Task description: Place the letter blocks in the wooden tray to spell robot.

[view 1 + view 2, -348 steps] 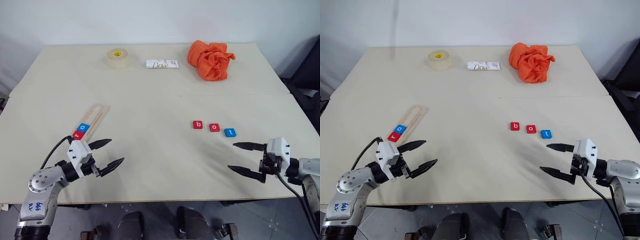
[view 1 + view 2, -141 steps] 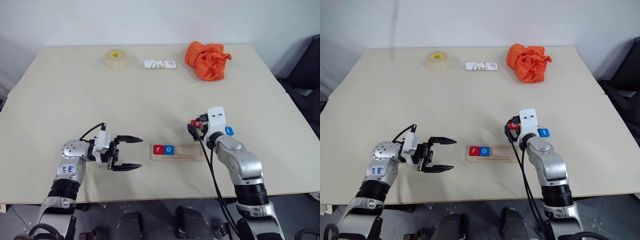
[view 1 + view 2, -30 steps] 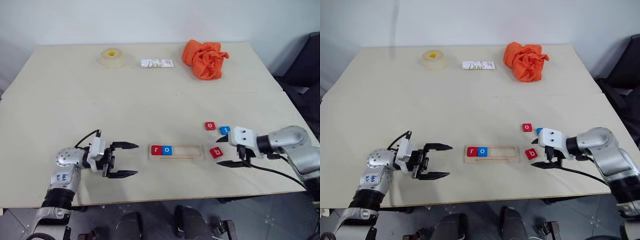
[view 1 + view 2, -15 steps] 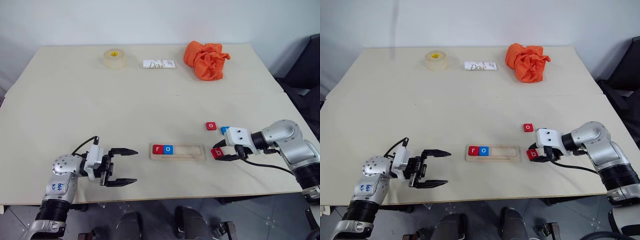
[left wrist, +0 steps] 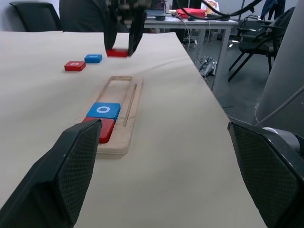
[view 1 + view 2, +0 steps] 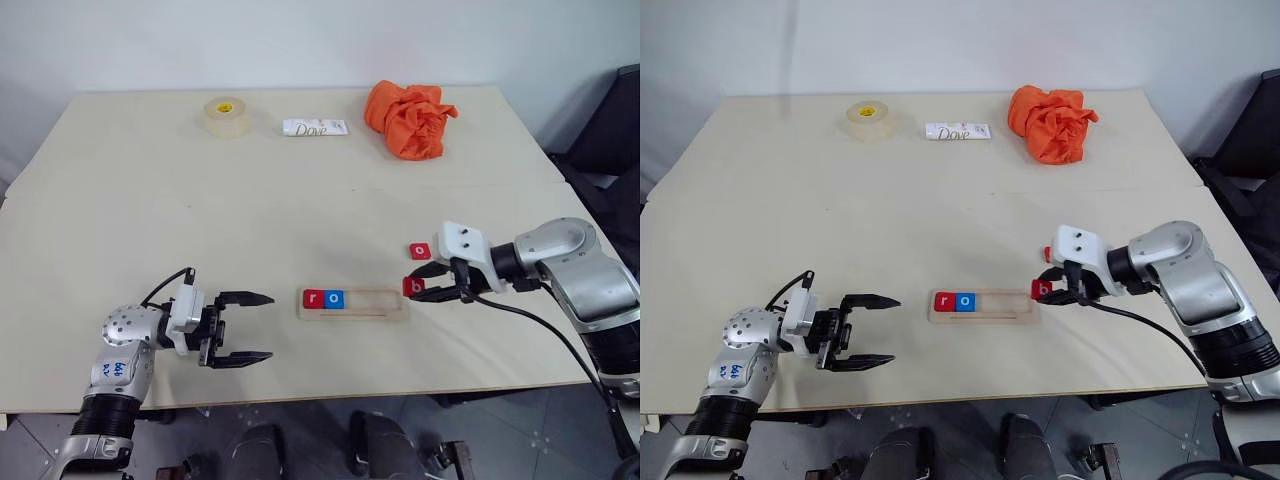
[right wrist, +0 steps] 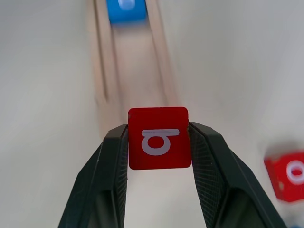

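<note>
The wooden tray (image 6: 378,301) lies near the table's front edge, with a red "r" block (image 6: 313,298) and a blue "o" block (image 6: 335,298) at its left end. My right gripper (image 6: 418,291) is shut on the red "b" block (image 7: 159,145) and holds it just above the tray's right end. A red "o" block (image 6: 421,251) lies on the table behind it, and a blue block (image 5: 93,58) sits beside that one. My left gripper (image 6: 270,326) stands open and empty, left of the tray and pointing toward it.
Along the far edge sit a tape roll (image 6: 225,115), a white Dove bar (image 6: 314,127) and a crumpled orange cloth (image 6: 408,118). The front table edge runs close below the tray and both grippers.
My right gripper shut on the red "b" block, lifted it off the table and carried it left to the tray's right end. The left gripper moved a short way and turned.
</note>
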Tool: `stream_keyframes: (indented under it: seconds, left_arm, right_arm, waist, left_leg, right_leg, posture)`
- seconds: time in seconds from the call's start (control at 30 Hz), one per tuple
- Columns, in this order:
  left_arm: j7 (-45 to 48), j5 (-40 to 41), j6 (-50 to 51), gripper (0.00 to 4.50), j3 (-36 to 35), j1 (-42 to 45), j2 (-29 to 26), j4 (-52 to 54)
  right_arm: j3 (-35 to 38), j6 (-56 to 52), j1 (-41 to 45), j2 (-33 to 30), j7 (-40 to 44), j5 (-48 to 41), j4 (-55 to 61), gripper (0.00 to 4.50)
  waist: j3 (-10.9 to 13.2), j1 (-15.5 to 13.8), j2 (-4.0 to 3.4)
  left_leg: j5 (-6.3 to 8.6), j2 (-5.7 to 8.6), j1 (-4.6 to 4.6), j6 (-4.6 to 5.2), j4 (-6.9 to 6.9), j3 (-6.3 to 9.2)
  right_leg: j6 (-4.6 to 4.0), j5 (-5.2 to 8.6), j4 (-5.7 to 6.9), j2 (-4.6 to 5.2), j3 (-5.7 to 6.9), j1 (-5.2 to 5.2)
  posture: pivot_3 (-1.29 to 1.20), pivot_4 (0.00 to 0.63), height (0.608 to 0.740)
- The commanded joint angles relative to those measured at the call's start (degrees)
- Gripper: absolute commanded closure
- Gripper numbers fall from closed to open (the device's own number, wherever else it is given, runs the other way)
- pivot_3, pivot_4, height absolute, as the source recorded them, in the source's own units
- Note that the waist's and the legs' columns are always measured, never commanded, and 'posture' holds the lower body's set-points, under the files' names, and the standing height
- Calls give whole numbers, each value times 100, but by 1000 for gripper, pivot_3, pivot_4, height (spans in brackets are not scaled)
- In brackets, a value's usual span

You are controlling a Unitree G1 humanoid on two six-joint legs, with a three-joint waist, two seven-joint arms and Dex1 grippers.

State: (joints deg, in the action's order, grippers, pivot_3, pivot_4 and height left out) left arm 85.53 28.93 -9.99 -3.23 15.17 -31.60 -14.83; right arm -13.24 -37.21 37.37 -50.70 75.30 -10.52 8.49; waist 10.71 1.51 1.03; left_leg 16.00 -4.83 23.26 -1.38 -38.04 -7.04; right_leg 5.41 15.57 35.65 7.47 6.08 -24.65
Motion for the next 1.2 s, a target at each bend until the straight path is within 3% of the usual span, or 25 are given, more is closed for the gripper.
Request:
stream_keyframes:
  seconds: [0.03,0.43,0.87,1.13,1.2]
  left_arm:
    - [123,1,-149,0,-65,144,-22,-149]
    - [125,26,-228,0,-62,201,-43,-159]
    - [-17,49,-190,0,-153,-3,-96,75]
    - [-65,26,-211,0,-137,81,-75,4]
    - [-70,19,-213,0,-130,121,-68,-29]
  right_arm:
    - [-141,-611,94,242,-448,-1,494,3034]
    - [-1272,-1053,597,1196,-1308,452,376,3034]
    - [-1578,-995,676,1214,-1201,492,371,3034]
    - [-1597,-931,688,1160,-1227,646,325,280]
    - [-1537,-929,729,1166,-1221,651,312,29]
  waist:
    - [0,1,0]
    - [0,8,0]
    - [0,8,0]
    - [0,8,0]
    - [0,8,0]
  left_leg:
    - [0,0,0,0,0,0]
    - [2,1,5,2,1,-5]
    - [3,0,6,3,2,-5]
    - [3,0,6,4,2,-5]
    - [3,0,6,4,2,-5]
  right_leg:
    - [0,0,-1,0,0,1]
    - [-1,1,0,-1,-1,-5]
    - [-1,1,0,-2,-1,-5]
    - [-1,1,0,-2,-1,-6]
    - [-1,1,0,-3,-1,-6]
  posture:
    - [0,150,740]
    - [0,150,740]
    - [0,150,740]
    - [0,150,740]
    - [0,150,740]
